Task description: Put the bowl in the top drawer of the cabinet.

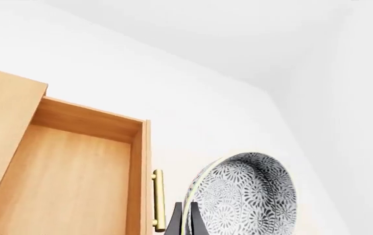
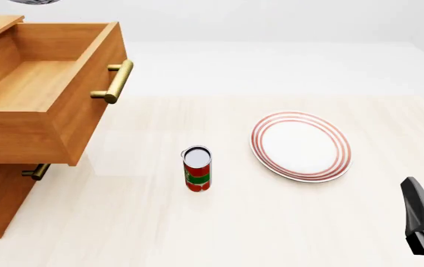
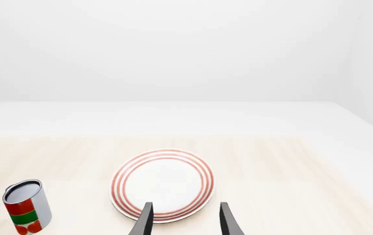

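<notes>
The left claw is gripping the bowl by its rim, carrying it just beside the open top drawer, and likely needing to swing over it before releasing.

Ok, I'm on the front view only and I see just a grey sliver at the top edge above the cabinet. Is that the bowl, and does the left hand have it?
Observer: Yes. In the left wrist view the left hand pinches the bowl by its rim, and the bowl is tipped up on edge.
Operator: Anything in the top drawer that I can't see from here?
Observer: The part of the top drawer that shows there is bare wood, with nothing on it.
Operator: And the right hand, open or shut?
Observer: Open. In the right wrist view the right hand has its fingers apart and holds nothing, with the plate just ahead.
</notes>
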Controlling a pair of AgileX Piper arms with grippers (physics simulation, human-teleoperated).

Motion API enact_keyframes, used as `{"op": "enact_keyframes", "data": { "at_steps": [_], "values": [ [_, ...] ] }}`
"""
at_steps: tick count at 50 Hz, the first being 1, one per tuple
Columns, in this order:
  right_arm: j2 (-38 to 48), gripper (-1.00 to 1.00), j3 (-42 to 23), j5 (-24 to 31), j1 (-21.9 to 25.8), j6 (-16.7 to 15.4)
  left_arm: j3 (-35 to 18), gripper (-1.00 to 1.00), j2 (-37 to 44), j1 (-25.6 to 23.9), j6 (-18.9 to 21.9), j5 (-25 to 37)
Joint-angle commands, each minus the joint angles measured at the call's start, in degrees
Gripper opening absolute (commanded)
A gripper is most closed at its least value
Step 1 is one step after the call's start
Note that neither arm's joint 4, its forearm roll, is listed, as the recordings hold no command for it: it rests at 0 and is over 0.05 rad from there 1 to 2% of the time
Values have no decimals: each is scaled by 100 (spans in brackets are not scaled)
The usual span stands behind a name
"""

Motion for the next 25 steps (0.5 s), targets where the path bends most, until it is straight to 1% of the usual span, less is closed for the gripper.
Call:
{"op": "enact_keyframes", "data": {
  "at_steps": [1, 7, 15, 25],
  "values": [
    [1, 100, 0, 0, 0, 0, -332, -100, 108, 237, 64, 261],
    [2, 100, 0, -1, 0, 0, -590, -100, 228, 370, 63, 389],
    [1, 100, 0, 0, 0, 0, -788, -100, 364, 529, 72, 474],
    [0, 100, 0, 0, 0, 0, -981, -100, 473, 828, 183, 681]
  ]
}}
